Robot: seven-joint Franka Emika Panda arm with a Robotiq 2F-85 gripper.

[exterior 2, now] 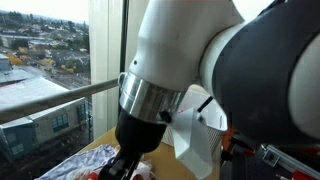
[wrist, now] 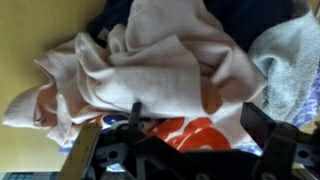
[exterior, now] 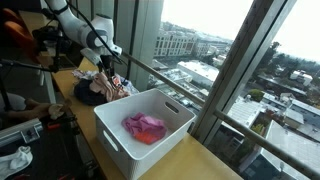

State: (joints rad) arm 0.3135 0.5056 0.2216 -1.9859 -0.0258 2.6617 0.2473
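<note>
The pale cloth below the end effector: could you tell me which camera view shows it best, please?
The wrist view: the pale cloth fills the frame, folds clear. In an exterior view it is tiny within the clothes pile; in an exterior view the arm hides nearly all of it.

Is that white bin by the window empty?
No, a pink cloth lies crumpled inside the white bin.

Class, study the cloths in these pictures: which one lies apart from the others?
The bright pink cloth: it lies alone inside the white bin, while the rest form a heap beside the bin, under the pincer.
</note>
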